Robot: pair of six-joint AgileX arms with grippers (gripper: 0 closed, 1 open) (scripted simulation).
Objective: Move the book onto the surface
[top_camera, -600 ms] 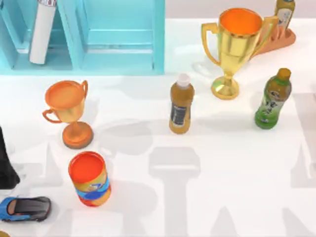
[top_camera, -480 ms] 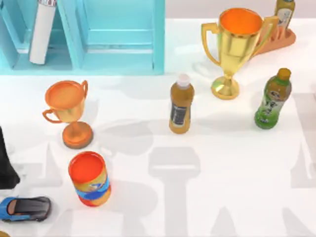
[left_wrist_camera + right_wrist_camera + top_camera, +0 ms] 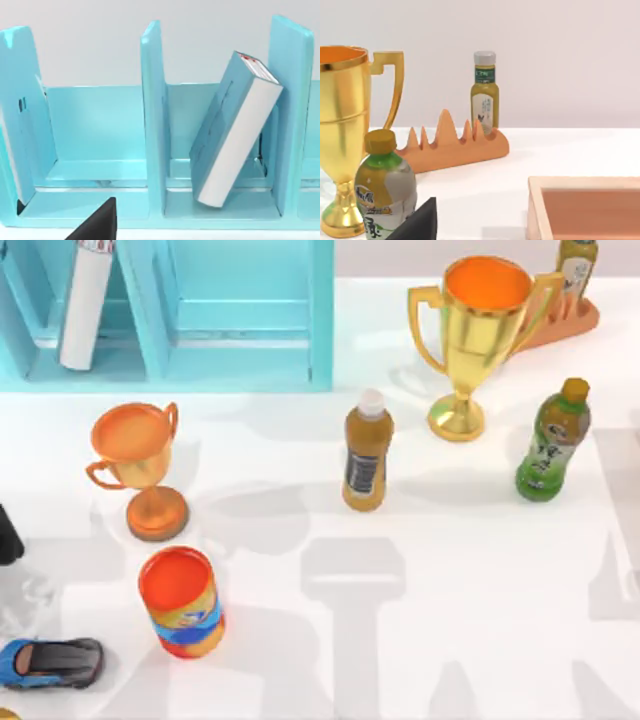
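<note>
Since the frame 0.6 s earlier, the dark mass of the left arm (image 3: pixel 6 535) at the top view's left edge was drawn up and back, so that less of it was seen; nothing else on the desk was found shifted.

Left pincer: a black finger tip (image 3: pixel 97 222) was recorded at the lower edge of the left wrist view, facing the shelf; whether the fingers were open or closed could not be told, and nothing was seen held.

Right pincer: a black finger tip (image 3: pixel 417 222) was recorded low in the right wrist view; its opening could not be told either.

Book (image 3: pixel 235 130): teal-blue cover, white page edges, red trim at the upper end. It was found standing tilted in a compartment of the turquoise shelf unit (image 3: pixel 152 125), its upper end leaned against one divider. In the top view it was seen edge-on as a narrow white slab (image 3: pixel 82 305) at the far left.

Surface (image 3: pixel 420 640): white desk with faint grey shapes.

Left half of desk: small orange trophy (image 3: pixel 135 465), orange-topped can (image 3: pixel 182 602) just in front of it, blue toy car (image 3: pixel 50 662) at the near left corner.

Middle: amber bottle with white cap (image 3: pixel 366 452).

Right half: large gold trophy (image 3: pixel 480 335), green bottle (image 3: pixel 552 442), orange spiked rack (image 3: pixel 452 145) with a yellow bottle (image 3: pixel 484 92) stood in it, wooden tray (image 3: pixel 585 207).
</note>
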